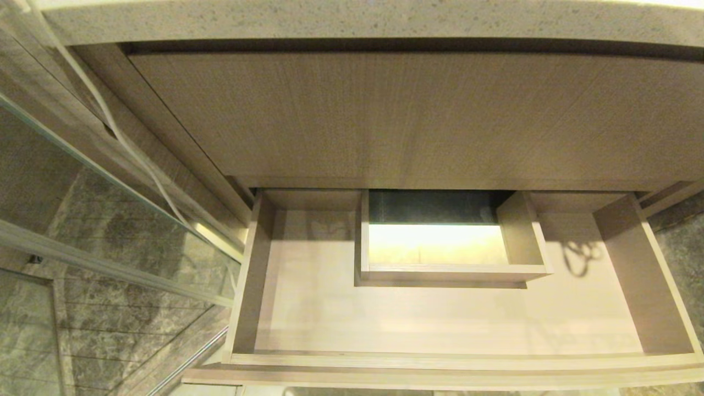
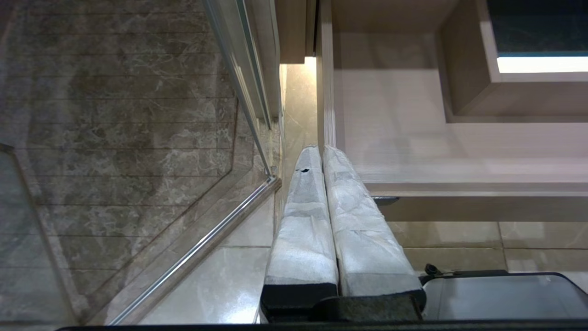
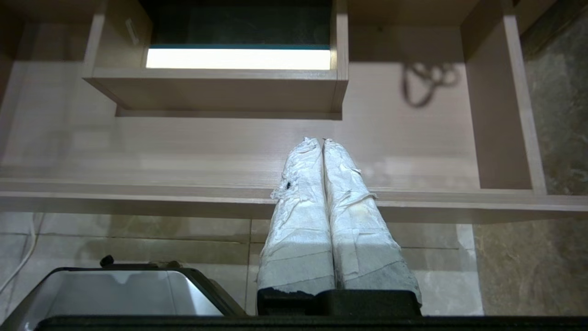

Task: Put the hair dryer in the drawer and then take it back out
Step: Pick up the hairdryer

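- Bathroom flooring fills the near edge of both wrist views: pale glossy tiles (image 3: pixel 138 230) low in the frame, with the robot's own base (image 2: pixel 500 294) showing as a grey rounded panel in the lower corner.
- Neither arm shows in the head view, so I read both as parked low in front of me, waiting rather than working.
- My left gripper (image 2: pixel 321 151) is clenched, its white-wrapped fingers (image 2: pixel 303 220) pressed together with nothing between them; in the centre of the left wrist frame its tips line up with the drawer's left side wall.
- My right gripper (image 3: pixel 321 142) is clenched too and empty, tips at the centre of the right wrist frame, over the drawer's front edge.
- Next out is the drawer (image 1: pixel 440 360), pulled open across the lower half of the head frame. It stands open, I judge, so something can go in from above.
- Its pale floor is bare. A boxed cut-out (image 1: pixel 451 272) sits at upper centre of it, probably there to clear plumbing.
- I cannot find the hair dryer in any view, so it is not in the drawer.
- Beyond, the taller wood-grain panel (image 1: pixel 412 115) fills the upper middle, the stone counter edge (image 1: pixel 352 19) runs along the top, and a glass shower screen (image 1: pixel 110 220) stands at left.
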Available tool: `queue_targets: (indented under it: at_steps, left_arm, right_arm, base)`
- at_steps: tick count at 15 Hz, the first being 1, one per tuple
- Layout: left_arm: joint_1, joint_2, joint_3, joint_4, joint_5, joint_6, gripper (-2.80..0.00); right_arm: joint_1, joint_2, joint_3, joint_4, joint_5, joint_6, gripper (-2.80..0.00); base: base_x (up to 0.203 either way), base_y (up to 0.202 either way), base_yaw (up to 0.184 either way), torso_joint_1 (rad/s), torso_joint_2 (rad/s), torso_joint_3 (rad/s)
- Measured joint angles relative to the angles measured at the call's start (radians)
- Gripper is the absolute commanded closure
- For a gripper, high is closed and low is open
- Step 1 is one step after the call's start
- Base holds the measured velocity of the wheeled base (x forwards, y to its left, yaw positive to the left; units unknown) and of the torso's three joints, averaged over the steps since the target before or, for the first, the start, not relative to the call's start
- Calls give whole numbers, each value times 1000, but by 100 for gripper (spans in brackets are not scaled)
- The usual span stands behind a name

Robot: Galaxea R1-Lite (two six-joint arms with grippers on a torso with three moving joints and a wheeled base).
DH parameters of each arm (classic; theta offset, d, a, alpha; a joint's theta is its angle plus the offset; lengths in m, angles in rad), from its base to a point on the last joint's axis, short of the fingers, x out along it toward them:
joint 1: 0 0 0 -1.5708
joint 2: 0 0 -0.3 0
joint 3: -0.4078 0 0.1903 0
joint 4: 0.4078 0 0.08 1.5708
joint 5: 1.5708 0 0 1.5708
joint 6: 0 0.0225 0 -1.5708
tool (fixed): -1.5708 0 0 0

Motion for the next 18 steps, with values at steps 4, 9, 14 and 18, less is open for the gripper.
queue_targets:
  at_steps: [4, 9, 14, 18]
  left_arm:
    - [0, 0, 0, 0, 0, 0, 0]
    - [0, 0, 0, 0, 0, 0, 0]
    - [0, 0, 0, 0, 0, 0, 0]
    - [0, 0, 0, 0, 0, 0, 0]
  right_arm:
    - [0, 0, 0, 0, 0, -1, 0]
    - [0, 0, 0, 1, -1, 0, 0]
    - [0, 0, 0, 1, 0, -1, 0]
    - [0, 0, 0, 1, 0, 0, 0]
  base:
    - [0, 0, 0, 226, -498, -275]
    - [0, 0, 0, 245, -522, -283]
    - [0, 0, 0, 262, -561, -293]
    - [0, 0, 0, 144, -301, -165]
